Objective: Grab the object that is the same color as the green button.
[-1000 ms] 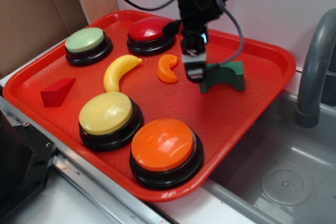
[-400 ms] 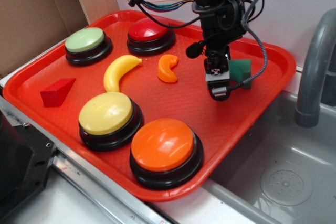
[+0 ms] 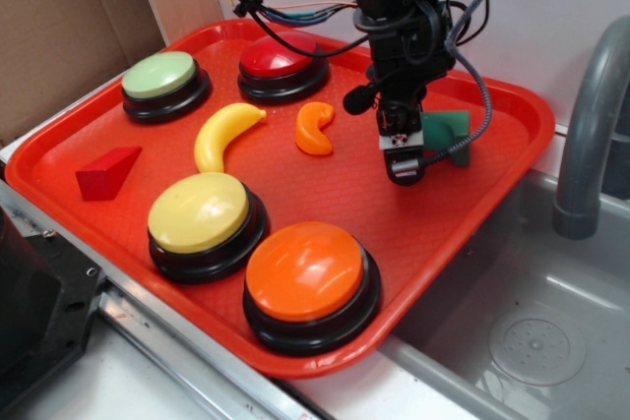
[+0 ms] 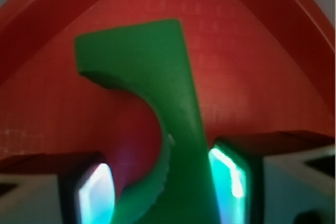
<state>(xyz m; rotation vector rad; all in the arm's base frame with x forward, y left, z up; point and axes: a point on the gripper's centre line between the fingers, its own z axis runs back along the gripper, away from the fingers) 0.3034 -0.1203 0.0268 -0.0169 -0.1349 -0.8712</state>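
Note:
The dark green arch block (image 3: 448,135) lies on the red tray (image 3: 443,233) at the back right, partly hidden behind my gripper (image 3: 404,166). In the wrist view the block (image 4: 157,77) runs down between my gripper's (image 4: 165,182) jaws. The right pad (image 4: 228,177) presses its flat side. The left pad (image 4: 97,192) nears its lower leg, with the cut-out showing above. The gripper is closing on the block, low over the tray. The pale green button (image 3: 160,78) sits at the tray's back left, far from the gripper.
Also on the tray are a red button (image 3: 281,56), a yellow button (image 3: 200,213), an orange button (image 3: 307,272), a yellow banana (image 3: 221,135), an orange crescent (image 3: 315,128) and a red wedge (image 3: 106,172). A sink (image 3: 532,341) and a grey faucet (image 3: 591,125) stand to the right.
My gripper moved right from beside the arch block to over it, and its jaws began closing round it. In the last step gripper and block shifted slightly left together.

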